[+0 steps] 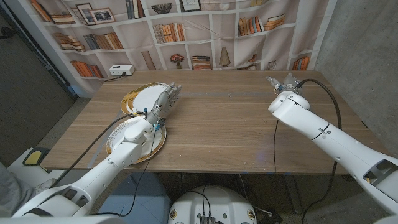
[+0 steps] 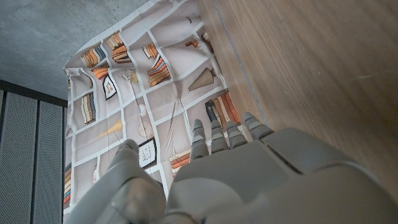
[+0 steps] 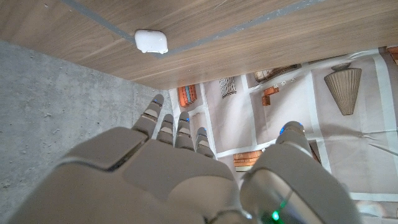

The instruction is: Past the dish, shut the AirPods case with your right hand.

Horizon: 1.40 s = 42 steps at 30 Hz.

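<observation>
The right hand (image 1: 285,84) is raised near the far right part of the wooden table (image 1: 230,124), its fingers (image 3: 176,132) loosely extended with a gap to the thumb, holding and touching nothing. In the right wrist view the white AirPods case (image 3: 151,41) lies closed on the wood close to the table's edge, apart from the fingertips. The left hand (image 1: 164,102) reaches over the far gold-rimmed dish (image 1: 138,96), a second dish (image 1: 155,146) under its forearm; its fingers (image 2: 219,138) lie side by side, empty.
</observation>
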Each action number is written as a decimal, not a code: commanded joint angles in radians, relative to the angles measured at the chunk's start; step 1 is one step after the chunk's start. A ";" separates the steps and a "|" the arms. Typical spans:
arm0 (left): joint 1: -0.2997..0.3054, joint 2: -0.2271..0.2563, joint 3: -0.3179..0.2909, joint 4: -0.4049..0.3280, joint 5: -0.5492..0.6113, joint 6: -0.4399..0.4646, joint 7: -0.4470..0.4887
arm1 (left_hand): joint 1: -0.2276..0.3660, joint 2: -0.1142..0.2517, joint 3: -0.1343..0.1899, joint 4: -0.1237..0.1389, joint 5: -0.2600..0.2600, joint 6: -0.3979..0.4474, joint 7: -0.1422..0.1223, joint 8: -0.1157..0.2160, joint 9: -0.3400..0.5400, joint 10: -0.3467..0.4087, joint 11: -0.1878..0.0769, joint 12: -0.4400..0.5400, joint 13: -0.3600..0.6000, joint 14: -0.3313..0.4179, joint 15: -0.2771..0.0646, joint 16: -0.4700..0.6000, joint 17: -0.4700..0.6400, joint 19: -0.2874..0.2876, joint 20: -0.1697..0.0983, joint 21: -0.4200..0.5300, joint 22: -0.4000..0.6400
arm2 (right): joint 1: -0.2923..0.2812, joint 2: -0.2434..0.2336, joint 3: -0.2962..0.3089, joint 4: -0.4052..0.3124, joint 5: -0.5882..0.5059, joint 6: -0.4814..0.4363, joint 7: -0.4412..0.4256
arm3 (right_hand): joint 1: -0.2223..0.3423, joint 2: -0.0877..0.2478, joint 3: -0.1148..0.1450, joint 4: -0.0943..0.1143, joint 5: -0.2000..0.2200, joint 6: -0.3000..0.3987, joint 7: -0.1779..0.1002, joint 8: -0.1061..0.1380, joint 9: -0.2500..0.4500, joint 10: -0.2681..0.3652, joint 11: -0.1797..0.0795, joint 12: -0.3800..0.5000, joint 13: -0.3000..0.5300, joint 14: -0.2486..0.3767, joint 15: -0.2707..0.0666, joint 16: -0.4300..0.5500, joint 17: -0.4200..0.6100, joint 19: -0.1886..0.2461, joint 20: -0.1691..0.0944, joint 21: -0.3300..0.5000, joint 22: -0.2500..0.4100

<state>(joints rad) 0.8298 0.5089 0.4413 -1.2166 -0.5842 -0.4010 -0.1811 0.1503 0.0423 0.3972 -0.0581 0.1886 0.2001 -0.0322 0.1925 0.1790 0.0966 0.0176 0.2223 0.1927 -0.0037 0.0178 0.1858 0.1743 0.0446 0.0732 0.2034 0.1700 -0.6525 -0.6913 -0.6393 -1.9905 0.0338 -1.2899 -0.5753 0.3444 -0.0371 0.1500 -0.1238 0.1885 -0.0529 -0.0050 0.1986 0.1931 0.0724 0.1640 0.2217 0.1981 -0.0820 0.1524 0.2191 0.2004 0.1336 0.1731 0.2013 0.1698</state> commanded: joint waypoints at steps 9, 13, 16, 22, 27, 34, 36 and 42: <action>0.003 0.005 -0.002 -0.010 0.026 -0.046 0.014 | 0.008 0.005 0.005 -0.011 -0.003 0.011 0.004 0.000 0.003 0.012 0.004 0.001 0.005 0.002 -0.009 0.000 0.003 0.034 -0.030 0.007 0.005 | 0.055 0.007 -0.010 0.030 0.045 -0.088 0.045 | -0.005 -0.009 -0.009 0.000 0.004 -0.018 0.024 -0.002 0.004 0.009 0.029 0.000 0.005 -0.024 -0.002 -0.010 0.004 -0.011 -0.004 -0.007 0.002; 0.002 0.007 0.000 -0.012 0.031 -0.043 0.017 | 0.012 0.008 0.007 -0.015 -0.002 0.012 0.008 0.000 0.003 0.015 0.003 0.002 0.005 0.006 -0.009 0.001 0.003 0.052 -0.031 0.011 0.004 | 0.062 0.006 -0.009 0.038 0.064 -0.096 0.060 | -0.003 -0.008 -0.009 -0.001 0.006 -0.036 0.037 -0.007 0.005 -0.006 0.041 -0.007 0.007 -0.043 0.009 -0.018 0.004 -0.020 0.008 -0.011 0.002; 0.002 0.005 -0.001 -0.011 0.029 -0.044 0.020 | 0.013 0.009 0.008 -0.016 -0.002 0.012 0.007 0.000 0.003 0.015 0.003 0.002 0.005 0.007 -0.008 0.001 0.003 0.053 -0.031 0.011 0.004 | 0.071 0.001 -0.014 0.048 0.073 -0.101 0.067 | 0.002 -0.005 -0.008 -0.002 0.007 -0.046 0.037 -0.008 0.006 -0.017 0.045 -0.012 0.007 -0.051 0.012 -0.020 0.004 -0.030 0.016 -0.015 0.002; 0.000 0.004 0.001 -0.010 0.032 -0.044 0.019 | 0.016 0.011 0.010 -0.019 -0.002 0.014 0.007 0.000 0.003 0.019 0.001 0.003 0.005 0.009 -0.010 0.001 0.002 0.053 -0.031 0.009 0.003 | 0.081 -0.003 -0.018 0.056 0.103 -0.106 0.046 | 0.006 -0.003 -0.007 -0.004 0.007 -0.052 0.041 -0.008 0.006 -0.021 0.048 -0.013 0.008 -0.058 0.015 -0.022 0.004 -0.033 0.017 -0.015 0.002; -0.001 0.007 0.002 -0.014 0.034 -0.042 0.019 | 0.018 0.011 0.011 -0.020 -0.002 0.015 0.006 0.000 0.003 0.019 0.002 0.003 0.005 0.010 -0.011 0.001 0.002 0.054 -0.032 0.007 0.003 | 0.107 -0.025 -0.040 0.062 0.179 -0.106 0.003 | 0.008 -0.002 -0.006 -0.005 0.007 -0.062 0.043 -0.011 0.006 -0.023 0.051 -0.013 0.009 -0.061 0.017 -0.023 0.005 -0.035 0.018 -0.015 0.002; 0.001 0.008 0.002 -0.021 0.037 -0.037 0.027 | 0.019 0.012 0.011 -0.023 -0.002 0.016 0.005 0.000 0.003 0.020 0.001 0.002 0.005 0.010 -0.011 0.000 0.002 0.047 -0.028 0.003 0.003 | 0.176 -0.065 -0.101 0.088 0.424 -0.106 -0.189 | 0.013 -0.002 -0.007 -0.006 0.007 -0.109 0.087 -0.016 0.007 -0.020 0.053 -0.010 0.011 -0.065 0.023 -0.021 0.005 -0.037 0.016 -0.014 0.002; 0.002 0.008 0.003 -0.021 0.038 -0.037 0.027 | 0.019 0.012 0.011 -0.023 -0.002 0.016 0.005 0.000 0.003 0.022 0.002 0.003 0.005 0.010 -0.011 0.000 0.002 0.045 -0.027 0.001 0.003 | 0.207 -0.079 -0.127 0.100 0.512 -0.106 -0.249 | 0.013 -0.002 -0.008 -0.006 0.007 -0.111 0.095 -0.014 0.007 -0.007 0.052 -0.005 0.012 -0.060 0.028 -0.018 0.005 -0.033 0.019 -0.012 0.002; 0.003 0.006 0.005 -0.020 0.036 -0.037 0.025 | 0.019 0.012 0.011 -0.024 -0.002 0.017 0.004 0.000 0.003 0.022 0.001 0.003 0.005 0.010 -0.010 0.000 0.003 0.041 -0.025 -0.002 0.003 | 0.311 -0.113 -0.217 0.153 0.765 -0.106 -0.407 | 0.013 -0.003 -0.010 -0.006 0.007 -0.119 0.119 -0.010 0.007 0.024 0.052 0.006 0.014 -0.051 0.035 -0.014 0.005 -0.025 0.025 -0.008 0.002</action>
<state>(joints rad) 0.8307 0.5161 0.4435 -1.2345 -0.5483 -0.4429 -0.1565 0.1583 0.0502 0.4083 -0.0775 0.1886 0.2090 -0.0232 0.1925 0.1790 0.1092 0.0160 0.2223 0.1927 0.0054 0.0087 0.1858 0.1743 0.0838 0.0449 0.2033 0.1700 -0.4825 -0.7480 -0.7369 -1.9029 0.4091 -1.3937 -0.7424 0.3463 -0.0431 0.1434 -0.1281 0.1885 -0.1677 0.1014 0.1801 0.1979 0.0767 0.2142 0.2151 0.2074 -0.1388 0.1808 0.1996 0.2024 0.1042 0.1876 0.1886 0.1699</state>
